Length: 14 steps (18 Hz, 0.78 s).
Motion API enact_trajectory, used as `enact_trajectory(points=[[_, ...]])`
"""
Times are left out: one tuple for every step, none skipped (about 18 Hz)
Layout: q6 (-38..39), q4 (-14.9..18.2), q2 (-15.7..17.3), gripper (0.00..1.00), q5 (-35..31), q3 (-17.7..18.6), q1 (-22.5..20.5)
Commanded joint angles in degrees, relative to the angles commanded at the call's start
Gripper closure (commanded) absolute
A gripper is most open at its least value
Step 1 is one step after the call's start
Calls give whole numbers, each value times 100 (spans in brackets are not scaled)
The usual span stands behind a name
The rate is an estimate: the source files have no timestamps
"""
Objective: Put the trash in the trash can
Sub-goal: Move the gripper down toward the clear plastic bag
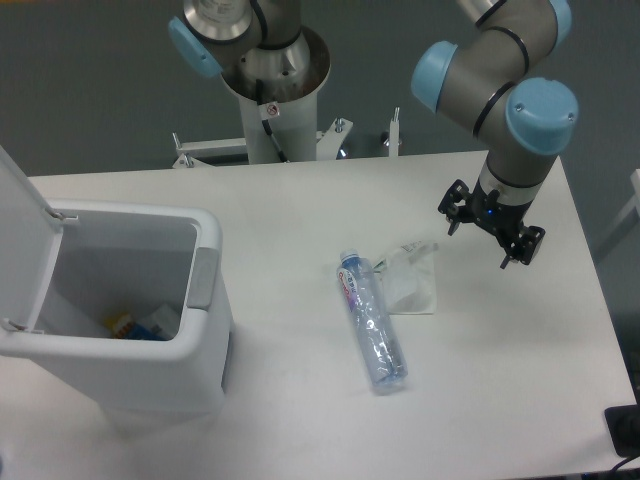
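Note:
A clear plastic bottle [370,320] with a blue cap and pink-blue label lies flat mid-table. Touching its upper right side is a small translucent white plastic bag [411,276]. My gripper [479,243] hovers to the right of the bag, fingers spread open and holding nothing. The white trash can [210,300] stands at the table's left front with its lid [25,215] flipped up. A few coloured items lie at the can's bottom.
The arm's base column [270,90] stands behind the table's far edge. The table's right edge runs close to the gripper. A dark object [625,430] sits at the table's lower right corner.

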<state>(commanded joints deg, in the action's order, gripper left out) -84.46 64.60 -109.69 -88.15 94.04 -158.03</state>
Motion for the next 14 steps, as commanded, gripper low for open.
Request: enact_trajectory(points=[[0, -9, 0, 0, 0, 9, 0], [0, -9, -9, 0, 0, -9, 0], [0, -35, -17, 0, 0, -17, 9], [9, -96, -26, 0, 9, -18, 52], [9, -166, -26, 0, 17, -9, 70], [26, -193, -26, 0, 26, 9, 88], [61, -185, -35, 0, 26, 17, 105], [183, -185, -9, 0, 70, 96, 132], [332, -219, -9, 0, 105, 175, 132], [404, -289, -26, 0, 158, 184, 141], [552, -368, -26, 0, 315, 245, 149], [632, -387, -35, 0, 464, 342, 149], [624, -413, -44, 0, 544, 421, 184], [624, -439, -44, 0, 545, 500, 245]])
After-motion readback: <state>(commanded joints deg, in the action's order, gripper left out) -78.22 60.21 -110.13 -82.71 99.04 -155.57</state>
